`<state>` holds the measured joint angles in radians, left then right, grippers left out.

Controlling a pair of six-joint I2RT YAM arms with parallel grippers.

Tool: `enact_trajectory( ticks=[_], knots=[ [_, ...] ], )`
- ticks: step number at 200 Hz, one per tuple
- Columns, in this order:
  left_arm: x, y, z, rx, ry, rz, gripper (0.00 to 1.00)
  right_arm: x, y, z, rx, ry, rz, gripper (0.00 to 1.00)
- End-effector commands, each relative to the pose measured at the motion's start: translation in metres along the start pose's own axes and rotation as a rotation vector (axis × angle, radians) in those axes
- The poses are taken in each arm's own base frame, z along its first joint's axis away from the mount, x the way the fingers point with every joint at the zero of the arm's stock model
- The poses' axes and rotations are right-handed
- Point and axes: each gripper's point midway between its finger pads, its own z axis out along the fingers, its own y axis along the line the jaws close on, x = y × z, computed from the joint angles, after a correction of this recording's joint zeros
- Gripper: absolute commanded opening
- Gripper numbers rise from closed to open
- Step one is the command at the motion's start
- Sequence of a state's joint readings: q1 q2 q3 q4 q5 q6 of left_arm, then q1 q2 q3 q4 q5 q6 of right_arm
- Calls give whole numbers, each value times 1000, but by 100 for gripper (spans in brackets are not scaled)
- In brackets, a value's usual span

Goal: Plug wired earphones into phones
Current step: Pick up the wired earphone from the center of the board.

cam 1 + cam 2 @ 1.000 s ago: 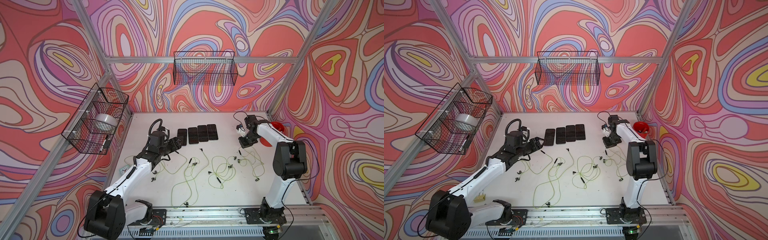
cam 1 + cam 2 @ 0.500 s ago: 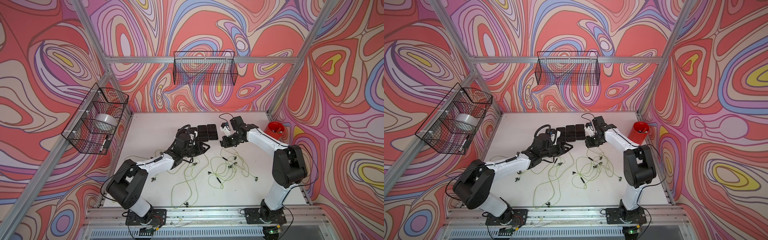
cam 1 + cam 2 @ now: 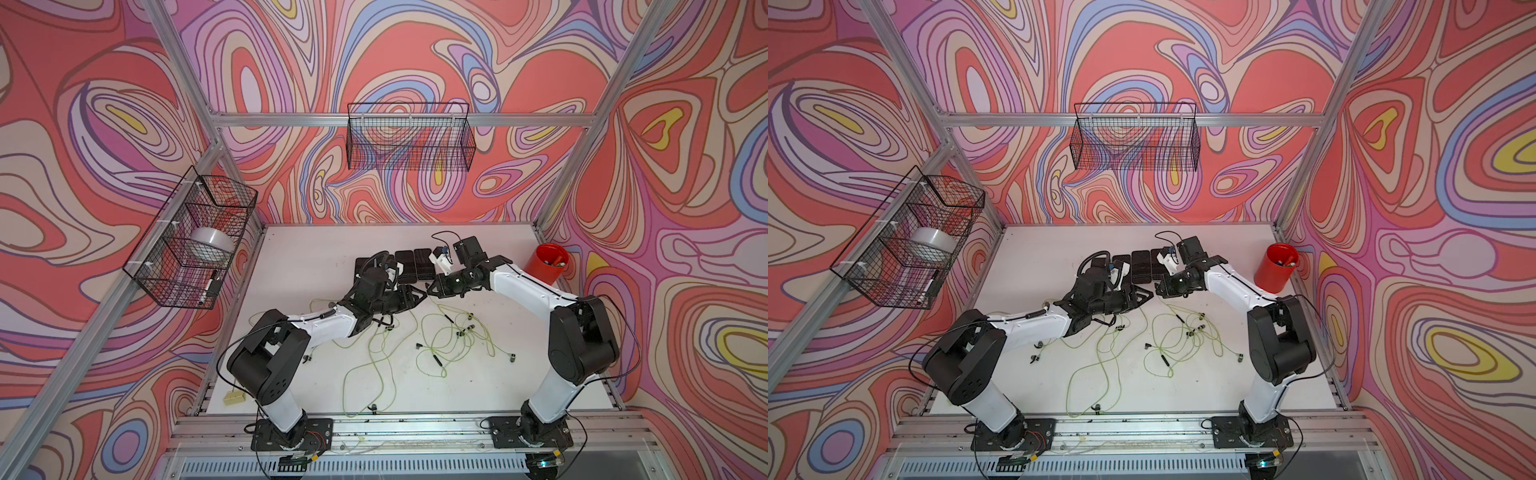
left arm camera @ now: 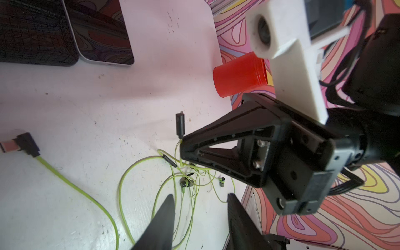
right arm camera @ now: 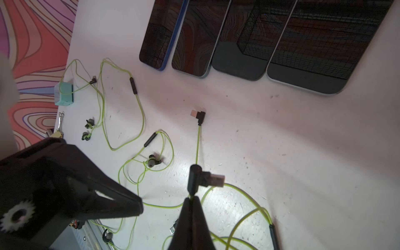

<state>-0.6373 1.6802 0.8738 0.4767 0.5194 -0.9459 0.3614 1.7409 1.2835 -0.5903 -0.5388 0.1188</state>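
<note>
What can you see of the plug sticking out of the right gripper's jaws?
The plug is a dark, right-angled piece, plastic-looking, with a flat coppery metal tip sticking out sideways. The shut jaws of the right gripper pinch its yellow-green cable just behind the plug body, so the plug stands free. It seems held above the white table, short of the phones and not inserted in any.

Four phones (image 5: 238,43) lie flat, screens up, side by side in a row on the desk (image 5: 281,151); wired earphones (image 5: 133,86), yellow-green cables, sprawl loose and tangled near them; one angled plug (image 5: 195,178) stands raised, its cable pinched in the right claw (image 5: 190,200).
</note>
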Motion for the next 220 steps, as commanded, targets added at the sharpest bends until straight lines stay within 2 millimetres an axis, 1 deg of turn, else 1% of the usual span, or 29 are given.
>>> enact_trajectory(
  ticks=[1,23,67,94,122,145,168,177,181,187,192,205,220],
  knots=[
    [-11,-11,8,45,-34,41,41,5,14,0,-55,7,-10,0],
    [-12,-9,11,43,-36,43,41,11,17,3,-63,31,-16,0],
    [-15,2,16,3,-48,43,40,19,25,9,-95,62,-35,0],
    [-18,9,19,-19,-62,44,39,24,24,11,-94,81,-34,0],
    [-19,11,24,-19,-62,29,33,28,24,13,-96,90,-33,0],
    [-20,14,25,-21,-68,16,31,27,25,12,-104,86,-39,0],
    [-20,17,25,-28,-79,1,28,31,25,14,-103,101,-42,0],
    [-22,18,24,-29,-89,-7,29,33,24,14,-103,104,-42,0],
    [-22,18,24,-28,-92,-10,31,34,24,14,-104,105,-42,0],
    [-22,18,24,-24,-93,-14,36,34,25,14,-107,104,-43,0],
    [-23,19,24,-24,-95,-17,38,34,26,13,-110,102,-44,0],
    [-22,19,25,-18,-89,-21,39,33,28,13,-118,96,-46,0],
    [-21,18,27,-3,-84,-30,37,33,28,12,-120,92,-47,0]
  ],
)
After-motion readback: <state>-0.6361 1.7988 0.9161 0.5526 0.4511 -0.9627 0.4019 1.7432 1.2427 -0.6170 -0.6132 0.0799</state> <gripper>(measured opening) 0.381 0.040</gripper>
